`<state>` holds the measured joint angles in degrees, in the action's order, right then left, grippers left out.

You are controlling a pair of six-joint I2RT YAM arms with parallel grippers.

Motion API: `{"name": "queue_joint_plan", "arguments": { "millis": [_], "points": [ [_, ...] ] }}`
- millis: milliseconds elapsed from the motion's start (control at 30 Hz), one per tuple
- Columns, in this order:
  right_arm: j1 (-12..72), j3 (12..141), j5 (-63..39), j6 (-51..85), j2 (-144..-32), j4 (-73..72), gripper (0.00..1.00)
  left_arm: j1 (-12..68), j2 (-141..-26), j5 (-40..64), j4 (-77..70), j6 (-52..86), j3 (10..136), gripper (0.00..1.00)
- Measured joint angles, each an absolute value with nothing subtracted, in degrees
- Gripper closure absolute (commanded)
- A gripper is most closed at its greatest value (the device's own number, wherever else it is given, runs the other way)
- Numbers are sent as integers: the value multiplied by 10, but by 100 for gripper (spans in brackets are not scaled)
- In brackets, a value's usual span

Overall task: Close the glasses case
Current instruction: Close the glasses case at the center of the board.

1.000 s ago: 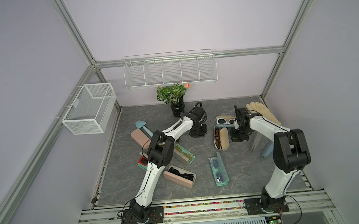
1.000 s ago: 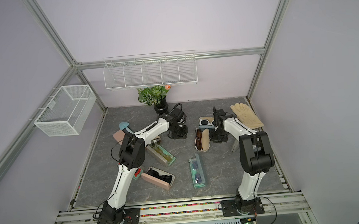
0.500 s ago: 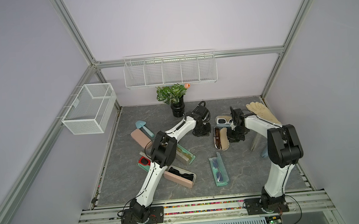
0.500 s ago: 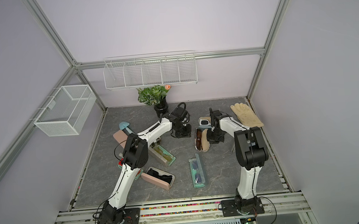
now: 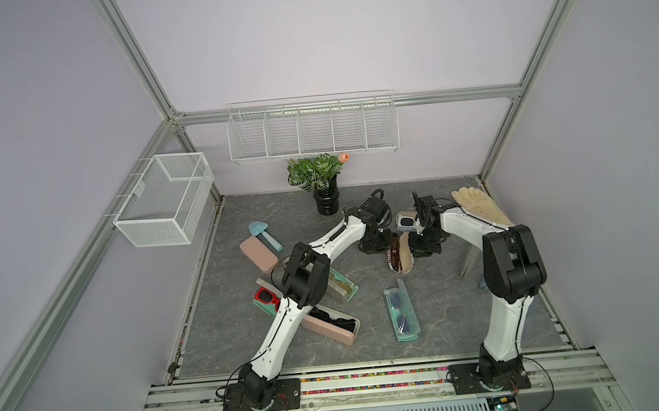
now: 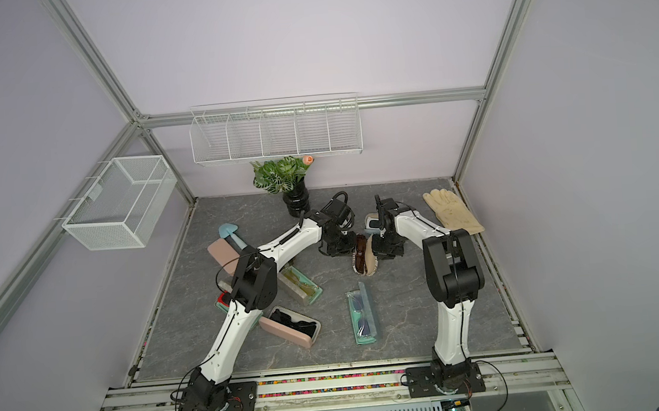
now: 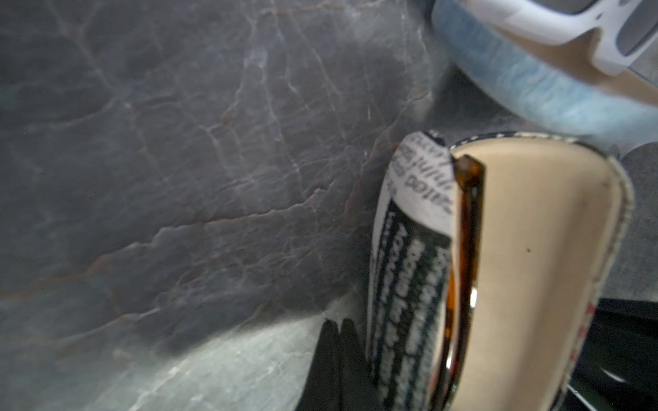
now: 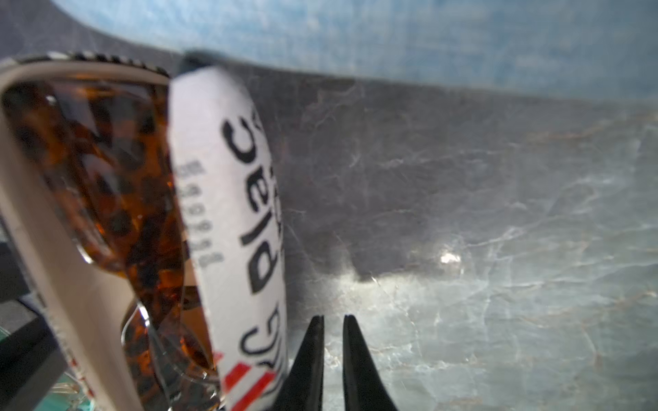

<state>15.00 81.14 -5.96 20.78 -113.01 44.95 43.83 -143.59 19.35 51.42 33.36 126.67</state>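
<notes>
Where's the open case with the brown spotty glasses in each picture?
A top view: glasses case just right of centre.
A top view: glasses case near centre.
Left wrist: right side, cream lining facing the camera.
Right wrist: left side, white printed shell.
Shared landmark: the blue case beside it, in every view.

A grey, marble-veined tabletop (image 5: 438,310) is seen in both top views. At its back edge a potted plant (image 5: 327,204) is set upright. Toward the left, a blue scoop (image 5: 263,235) and a closed pink case (image 5: 258,253) are laid just beside each other. Nearer the front, a case with red glasses (image 5: 266,299), a green-lined case (image 5: 343,288), an open pink case with dark glasses (image 5: 334,325) and an open teal case (image 5: 400,310) are spread out. Around the middle, a printed case (image 5: 399,254), open and with tortoiseshell glasses in it, is laid near a blue case (image 5: 405,221) bearing white sunglasses. A cream glove (image 5: 479,208) is laid at the right back corner.
</notes>
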Motion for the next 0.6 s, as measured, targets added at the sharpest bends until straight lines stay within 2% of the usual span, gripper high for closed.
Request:
{"name": "queue_joint_plan", "arguments": {
  "millis": [600],
  "points": [
    [198, 883, -37, 209, -1161, 494, 84, 438, -1436, 178, 530, 338, 1272, 100]
  ]
}}
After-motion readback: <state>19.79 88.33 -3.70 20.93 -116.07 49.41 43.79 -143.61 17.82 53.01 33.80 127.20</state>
